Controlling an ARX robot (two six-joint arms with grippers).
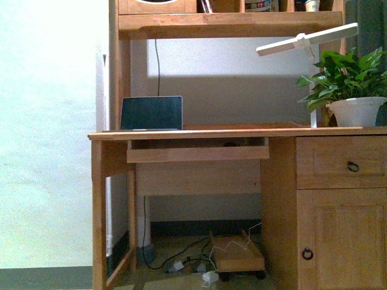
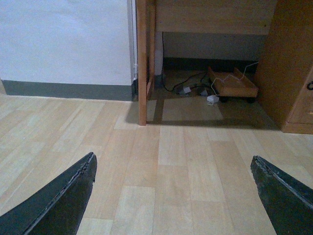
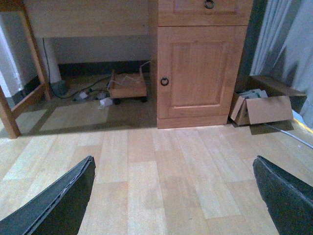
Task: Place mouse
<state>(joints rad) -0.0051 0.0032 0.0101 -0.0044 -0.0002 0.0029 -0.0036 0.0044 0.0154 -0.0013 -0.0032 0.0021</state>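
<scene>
A small dark rounded sliver [image 1: 230,144] shows on the pull-out tray [image 1: 198,153] under the desktop; it looks like the mouse, mostly hidden by the tray's front board. No arm appears in the front view. My left gripper [image 2: 173,196] is open and empty, hanging low over the wooden floor in front of the desk's left leg [image 2: 142,63]. My right gripper [image 3: 173,196] is also open and empty, over the floor facing the desk's cabinet door [image 3: 201,73]. Both are far from the desktop.
An open laptop [image 1: 151,113] stands on the desk [image 1: 230,132] at the left, with a potted plant [image 1: 354,90] and a white lamp [image 1: 305,42] at the right. Under the desk are a wheeled wooden stand [image 1: 237,257] and cables [image 2: 193,89]. A cardboard box [image 3: 259,108] lies beside the cabinet.
</scene>
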